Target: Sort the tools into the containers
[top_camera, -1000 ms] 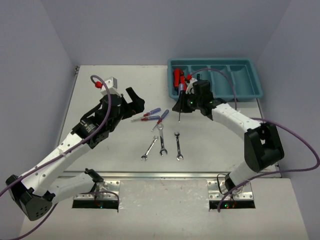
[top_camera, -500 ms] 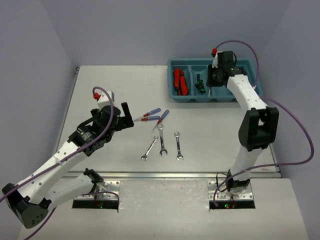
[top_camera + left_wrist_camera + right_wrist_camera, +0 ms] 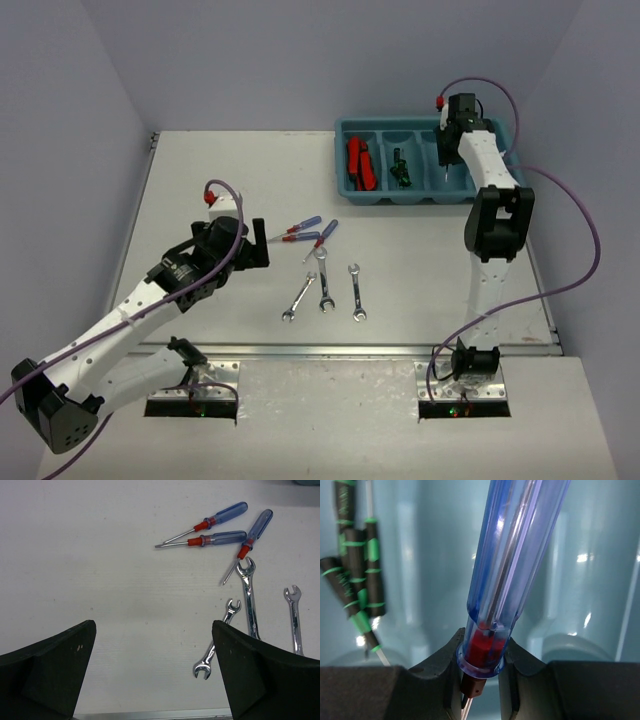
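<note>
Blue screwdriver pinched in the right jaws over the teal tray; three more screwdrivers and three wrenches lie ahead of the left jaws.

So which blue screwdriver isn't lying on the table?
The screwdriver clamped in the right gripper, over the tray; the other three lie on the table near the wrenches.

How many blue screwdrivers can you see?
4. Three blue-handled screwdrivers lie close together on the white table: one, one, one. The fourth is clamped in the right gripper over the teal plastic tray. Others may be hidden inside the tray.
</note>
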Controlling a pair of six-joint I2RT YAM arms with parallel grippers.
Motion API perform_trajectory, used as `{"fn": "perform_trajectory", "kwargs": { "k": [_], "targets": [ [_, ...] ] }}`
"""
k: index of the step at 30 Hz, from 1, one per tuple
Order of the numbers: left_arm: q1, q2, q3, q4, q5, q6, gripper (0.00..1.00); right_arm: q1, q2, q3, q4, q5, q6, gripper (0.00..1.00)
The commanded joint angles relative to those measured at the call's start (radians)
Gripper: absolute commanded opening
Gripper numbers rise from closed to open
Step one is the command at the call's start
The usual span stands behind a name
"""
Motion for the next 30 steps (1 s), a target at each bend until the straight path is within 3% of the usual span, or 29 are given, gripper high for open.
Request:
{"fn": "perform_trajectory", "kwargs": {
  "k": [1,2,3,4,7,16,22,24,30],
  "targets": [
    [-0.003,0.012,-0.002,0.043,0.029,0.033,1.0,-0.017,0.01,0.081,0.038,0.0,-0.034,0.04],
    [-0.002,0.017,0.0,0.043,0.033,0.035,1.0,-0.018,0.014,0.076,0.04,0.0,-0.035,0.12],
    [-0.004,0.022,0.002,0.043,0.038,0.036,1.0,-0.019,0.017,0.067,0.041,0.009,-0.029,0.43],
    [-0.004,0.023,0.003,0.044,0.042,0.038,1.0,-0.019,0.016,0.061,0.038,0.013,-0.023,0.58],
    [-0.003,0.027,0.012,0.052,0.056,0.04,1.0,-0.017,-0.004,0.064,0.022,-0.006,0.001,0.76],
    [-0.001,0.267,0.108,0.149,0.182,-0.038,1.0,0.027,-0.18,0.072,-0.014,-0.141,0.145,0.8],
    [0.01,0.519,0.282,0.182,0.231,-0.012,1.0,0.156,-0.474,-0.255,0.027,-0.259,0.24,0.8],
    [0.01,0.646,0.414,0.134,0.226,0.025,1.0,0.194,-0.599,-0.449,0.088,-0.331,0.261,0.8],
    [0.031,0.886,0.593,0.074,0.29,0.141,0.97,0.202,-0.826,-0.756,0.206,-0.486,0.328,0.8]
  ]
}}
